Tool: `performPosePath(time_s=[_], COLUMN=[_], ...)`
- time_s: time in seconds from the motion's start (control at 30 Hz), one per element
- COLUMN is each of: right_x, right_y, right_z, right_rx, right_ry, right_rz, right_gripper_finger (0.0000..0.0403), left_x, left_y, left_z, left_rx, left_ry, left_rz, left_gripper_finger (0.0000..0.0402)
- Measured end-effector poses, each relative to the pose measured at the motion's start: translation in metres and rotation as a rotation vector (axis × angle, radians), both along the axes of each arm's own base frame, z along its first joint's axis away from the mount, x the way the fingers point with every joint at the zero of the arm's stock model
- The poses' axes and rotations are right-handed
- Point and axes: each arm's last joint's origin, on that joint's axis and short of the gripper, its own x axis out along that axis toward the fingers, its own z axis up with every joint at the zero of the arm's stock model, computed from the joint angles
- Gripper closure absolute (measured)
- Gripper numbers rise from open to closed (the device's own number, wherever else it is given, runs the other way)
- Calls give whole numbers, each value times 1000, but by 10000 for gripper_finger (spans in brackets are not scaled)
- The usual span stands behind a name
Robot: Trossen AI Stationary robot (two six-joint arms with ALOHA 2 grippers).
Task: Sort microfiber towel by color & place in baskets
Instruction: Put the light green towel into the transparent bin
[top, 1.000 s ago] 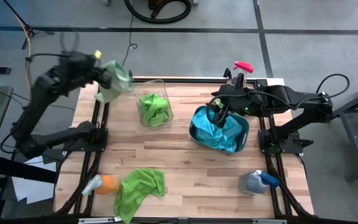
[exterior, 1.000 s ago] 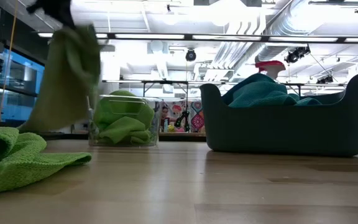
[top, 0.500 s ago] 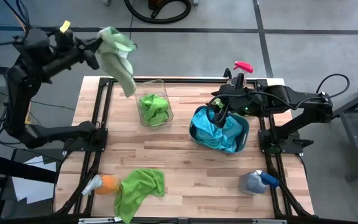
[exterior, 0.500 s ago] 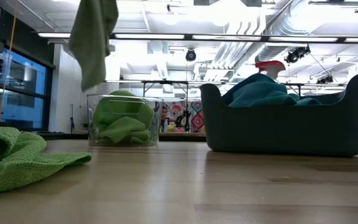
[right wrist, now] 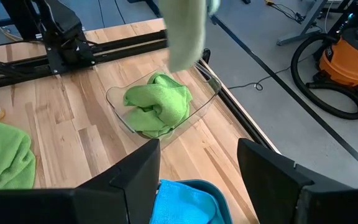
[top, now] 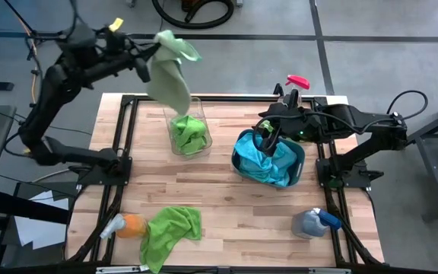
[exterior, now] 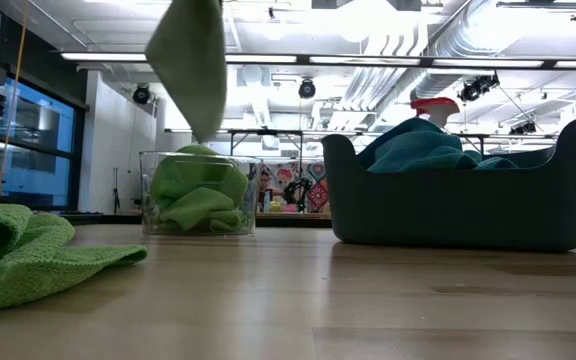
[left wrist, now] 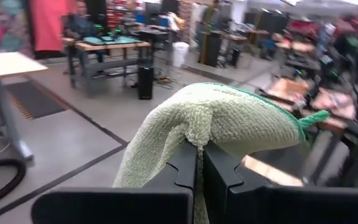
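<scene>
My left gripper (top: 149, 55) is high above the table's far-left part, shut on a pale green towel (top: 169, 76) that hangs over the clear basket (top: 185, 125). That basket holds bright green towels (right wrist: 157, 106). The dark teal basket (top: 268, 158) holds blue towels, and my right gripper (top: 265, 131) waits open just above its far rim. Another bright green towel (top: 169, 230) lies bunched on the table near the near edge. In the low view the hanging towel (exterior: 190, 62) ends just above the clear basket (exterior: 198, 195). My left gripper pinches the pale green towel at a bunched fold near its upper end (left wrist: 194, 134) between the two fingers, which point roughly level toward the table's right. The towel drapes over the fingertips and hangs slack below, lifted clear, with its lower tip (exterior: 200, 130) above the clear basket.
An orange-and-white spray bottle (top: 124, 226) lies at the near-left corner, a blue spray bottle (top: 314, 221) at the near-right, and a red-topped bottle (top: 296, 82) at the far edge. Black frame rails run along both table sides. Bare wood lies between the baskets and the near towel.
My left gripper has carried the pale green towel up and toward the table's right, from beyond the far-left corner to above the clear basket. The towel has swung along with it and now hangs over that basket. My right arm has kept still.
</scene>
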Motion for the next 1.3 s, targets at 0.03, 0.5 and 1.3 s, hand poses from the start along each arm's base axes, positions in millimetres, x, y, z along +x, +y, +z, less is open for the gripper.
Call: performPosePath(time_s=[0.03, 0.5, 1.3], right_x=[0, -3, -3], right_y=[0, 0, -1], right_z=[0, -3, -4], right_rx=[0, -2, -18], right_ry=[0, 46, 51], right_rz=[0, 4, -14], right_gripper_finger=[192, 192, 192], left_x=[5, 32, 13], left_y=[1, -8, -23], left_z=[-1, -77, -140], left_rx=[15, -32, -225], left_ry=[21, 143, 424], left_rz=[-24, -148, 15], left_gripper_finger=[401, 401, 401])
